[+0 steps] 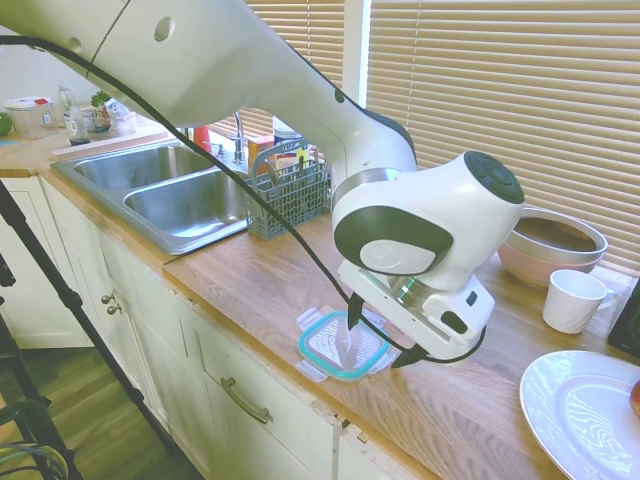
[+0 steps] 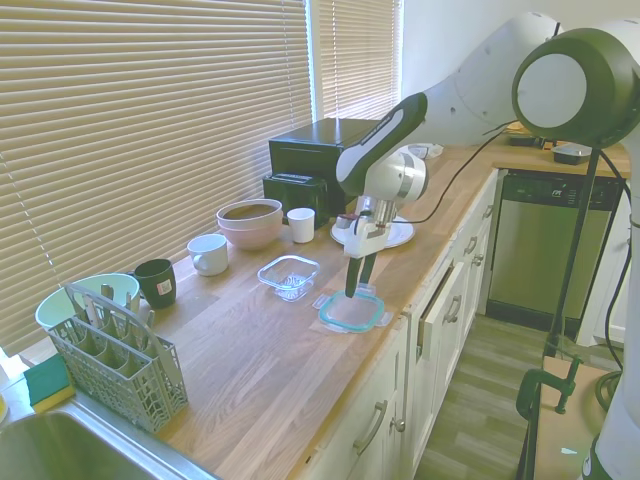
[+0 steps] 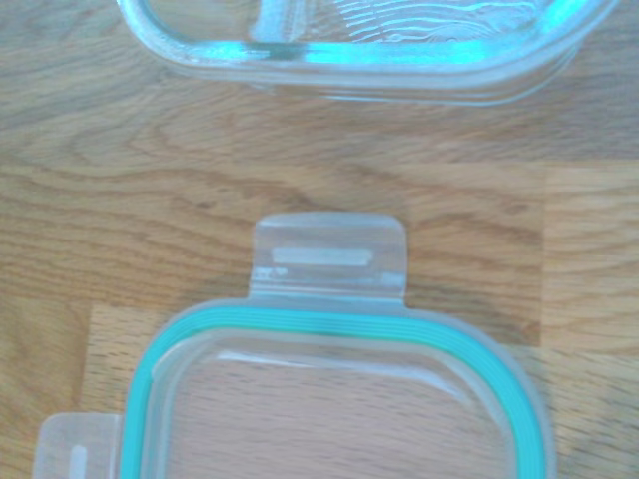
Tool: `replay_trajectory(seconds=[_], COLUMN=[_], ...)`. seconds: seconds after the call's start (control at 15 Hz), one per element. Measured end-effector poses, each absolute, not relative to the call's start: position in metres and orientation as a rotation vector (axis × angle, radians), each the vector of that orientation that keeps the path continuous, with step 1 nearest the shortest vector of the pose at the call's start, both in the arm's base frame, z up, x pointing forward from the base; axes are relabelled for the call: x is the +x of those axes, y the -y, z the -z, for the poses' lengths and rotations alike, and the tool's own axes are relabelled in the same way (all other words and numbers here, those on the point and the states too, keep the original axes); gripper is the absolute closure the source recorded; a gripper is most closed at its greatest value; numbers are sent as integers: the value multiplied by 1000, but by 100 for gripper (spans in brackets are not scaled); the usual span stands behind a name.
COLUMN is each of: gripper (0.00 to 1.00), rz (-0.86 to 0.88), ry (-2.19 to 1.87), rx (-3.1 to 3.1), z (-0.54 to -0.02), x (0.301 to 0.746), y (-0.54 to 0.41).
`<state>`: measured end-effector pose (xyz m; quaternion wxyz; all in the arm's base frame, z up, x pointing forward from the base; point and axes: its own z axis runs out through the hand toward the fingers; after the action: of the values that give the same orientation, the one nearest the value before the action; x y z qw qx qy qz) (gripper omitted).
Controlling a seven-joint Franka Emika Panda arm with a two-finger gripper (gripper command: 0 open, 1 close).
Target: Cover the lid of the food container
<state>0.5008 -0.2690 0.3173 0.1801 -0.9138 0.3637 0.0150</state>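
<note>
The lid (image 2: 352, 310), lying flat on the counter (image 2: 240, 370) just beside the container (image 2: 289, 275), is being approached by the hand (image 2: 355, 290), fingers fully spread; an edge pinch is judged best.

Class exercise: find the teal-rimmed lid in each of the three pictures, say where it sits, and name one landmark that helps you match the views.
First exterior view: the lid lies flat near the counter's front edge, lower centre, under the claw.
Second exterior view: centre, near the counter edge, below the claw, with the food container beside it.
Wrist view: fills the lower half, one snap flap pointing toward the container's rim.
Shared landmark in the two exterior views: the grey cutlery basket.
</note>
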Motion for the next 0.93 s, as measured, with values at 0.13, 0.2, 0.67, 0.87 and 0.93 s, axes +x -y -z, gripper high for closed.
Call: replay_trajectory(seconds=[0.13, 0.2, 0.67, 0.87, 0.93], gripper=[0, 0, 0, 0, 100], rz=[-48, -50, -50, -48, -43], ry=[-1022, -1021, -1028, -1030, -1037], rx=[-2582, -2581, -2569, -2567, -2565], z=[-317, -317, -316, -315, -315], x=[501, 501, 498, 492, 490], y=[267, 267, 265, 260, 258])
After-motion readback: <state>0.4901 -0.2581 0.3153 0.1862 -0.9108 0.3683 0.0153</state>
